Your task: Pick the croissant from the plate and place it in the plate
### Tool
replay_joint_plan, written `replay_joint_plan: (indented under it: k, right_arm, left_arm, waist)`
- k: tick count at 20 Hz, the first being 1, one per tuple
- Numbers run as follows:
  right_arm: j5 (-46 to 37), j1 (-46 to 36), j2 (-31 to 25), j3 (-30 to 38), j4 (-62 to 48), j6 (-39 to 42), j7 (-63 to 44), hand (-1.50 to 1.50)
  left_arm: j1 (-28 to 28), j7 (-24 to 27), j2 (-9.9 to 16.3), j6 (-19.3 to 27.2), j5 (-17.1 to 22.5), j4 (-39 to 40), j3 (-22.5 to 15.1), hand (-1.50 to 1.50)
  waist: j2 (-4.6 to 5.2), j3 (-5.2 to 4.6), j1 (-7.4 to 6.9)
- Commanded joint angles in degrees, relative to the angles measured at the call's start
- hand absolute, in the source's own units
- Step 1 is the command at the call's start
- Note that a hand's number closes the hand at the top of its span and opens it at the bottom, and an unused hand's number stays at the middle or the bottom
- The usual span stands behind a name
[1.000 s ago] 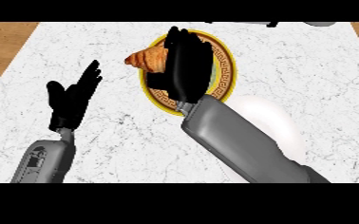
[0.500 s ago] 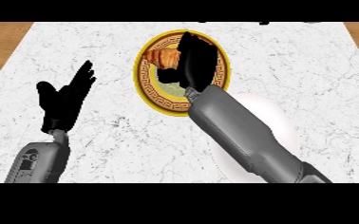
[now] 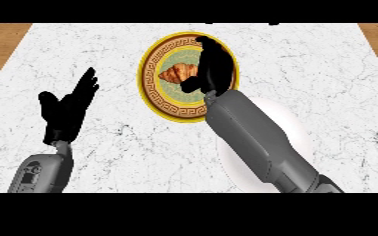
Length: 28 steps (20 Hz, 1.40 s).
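Croissant (image 3: 178,73) on gold-rimmed plate (image 3: 155,96) at upper centre, right hand (image 3: 212,70) curled against its right end, white plate (image 3: 295,130) lower right under forearm, left hand (image 3: 69,108) open at left.

Just a white marble counter (image 3: 317,65) with grey veins; brown wood (image 3: 12,36) peeks in well past the left fingertips (image 3: 91,73).

A white marble counter (image 3: 111,55) is filling nearly the whole view, grey veins running across it from nine o'clock to three. Brown wood (image 3: 11,37) is peeking in at ten o'clock, and another sliver of it is showing at two. Even light is falling, throwing only soft shadows.
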State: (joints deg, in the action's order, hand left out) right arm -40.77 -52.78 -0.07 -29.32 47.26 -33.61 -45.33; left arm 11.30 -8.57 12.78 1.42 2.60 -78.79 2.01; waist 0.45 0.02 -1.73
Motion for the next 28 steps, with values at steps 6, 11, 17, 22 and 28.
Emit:
replay_joint_plan:
  k: [6,11,17,22,28]
  right_arm:
    - [5.5,-2.6,0.1,-2.0,10.8,-13.1,12.5,-1.50]
    - [13.1,-0.9,0.1,1.3,14.9,-16.3,10.8,-1.50]
    - [25.9,5.7,0.1,4.2,25.5,-11.7,13.5,-1.50]
    - [26.0,13.2,-1.1,6.2,28.5,-7.5,22.4,-1.50]
    - [25.6,19.5,-1.0,8.5,31.0,-3.6,27.9,-1.50]
  left_arm:
    - [0.5,-0.1,1.9,-2.8,2.2,0.3,2.1,0.00]
    - [-2.5,1.3,0.7,-1.6,0.2,-0.7,0.9,0.00]
    - [-1.8,-2.1,-0.5,0.6,-0.5,-2.8,0.5,0.00]
    - [-4.0,-1.3,1.9,-3.0,1.0,-3.4,2.8,0.00]
    - [-3.8,-5.1,-1.1,0.5,-1.6,-7.9,1.1,0.00]
  waist:
    - [-0.15,0.03,-0.36]
    - [-0.31,0.01,0.30]
    - [-0.43,0.04,1.24]
    - [-0.49,-0.01,1.55]
    - [-0.54,-0.01,1.62]
